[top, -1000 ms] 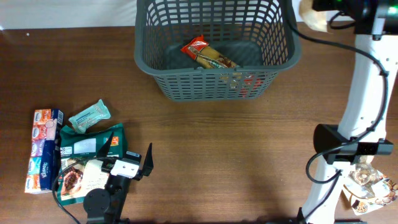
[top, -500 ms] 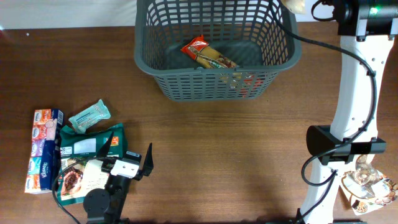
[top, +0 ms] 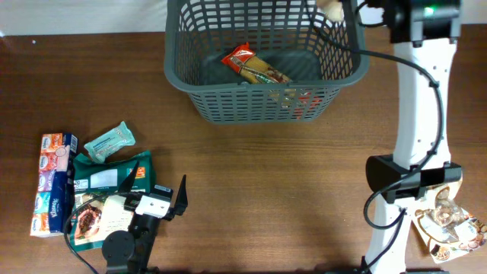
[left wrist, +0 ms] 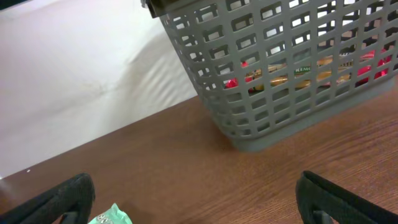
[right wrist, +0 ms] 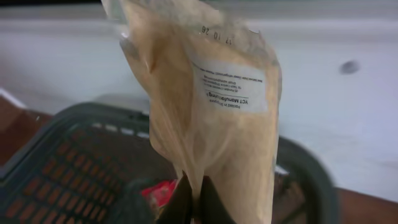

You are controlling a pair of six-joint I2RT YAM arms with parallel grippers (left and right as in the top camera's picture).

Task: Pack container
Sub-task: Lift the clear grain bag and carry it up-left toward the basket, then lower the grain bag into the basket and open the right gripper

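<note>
At the far side of the brown counter point(top: 304, 175), grey container point(top: 259, 99) cut off by the top edge, packets half hidden behind lattice; over its right rim, right gripper point(right wrist: 194, 199) clamped on tan pouch point(right wrist: 217, 124), print blurred; left gripper point(left wrist: 199, 205) spread wide.

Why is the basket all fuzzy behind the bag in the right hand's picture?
Right wrist view: focus sits on the close tan bag, so the container behind it goes soft. Left wrist view: the container is sharp, but the near fingers at the bottom corners are blurred. Overhead view: crisp except for the moving right arm, and evenly lit.
</note>
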